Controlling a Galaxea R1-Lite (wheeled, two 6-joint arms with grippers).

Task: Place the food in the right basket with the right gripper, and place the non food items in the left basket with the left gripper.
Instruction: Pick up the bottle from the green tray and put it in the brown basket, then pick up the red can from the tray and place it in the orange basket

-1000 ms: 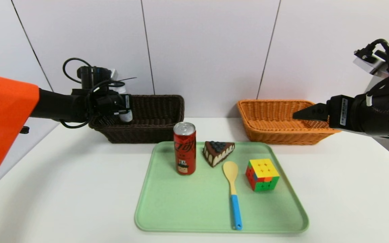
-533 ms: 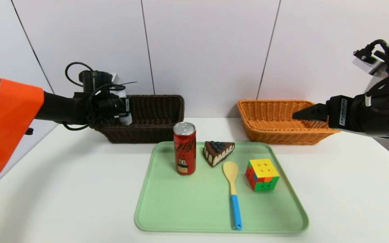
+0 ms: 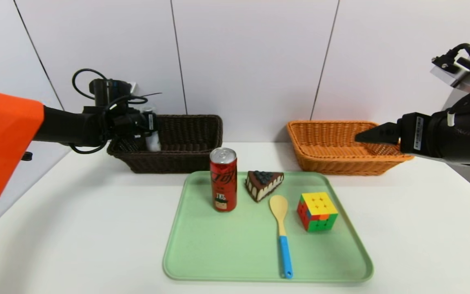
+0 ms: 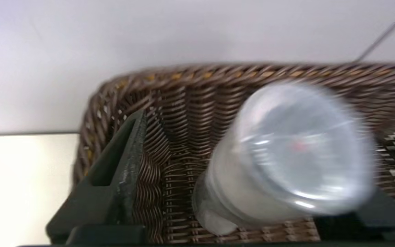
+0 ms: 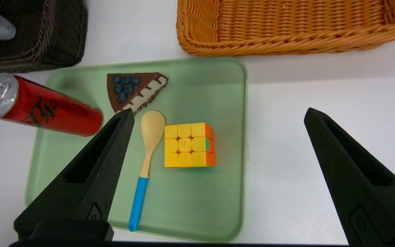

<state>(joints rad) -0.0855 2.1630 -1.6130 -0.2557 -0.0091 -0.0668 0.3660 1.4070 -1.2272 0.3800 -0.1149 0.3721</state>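
The translucent bottle [image 4: 279,161] sits inside the dark brown basket [image 3: 186,143] at its left end, apparently upright, though blurred in the wrist view. The left gripper [image 4: 252,178] hangs over that end, fingers spread, one finger [image 4: 115,171] clear of the bottle. On the green tray [image 3: 227,253] remain the red can [image 3: 223,179], cake wedge [image 3: 263,184], spoon [image 3: 280,228] and puzzle cube [image 3: 317,211]. The right gripper [image 5: 218,137] hovers wide open near the orange-tan basket [image 3: 333,147].

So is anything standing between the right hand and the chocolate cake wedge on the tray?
Nothing visible does. The right hand hangs open above the tray; the cake wedge lies uncovered, red can beside it, spoon nearby.
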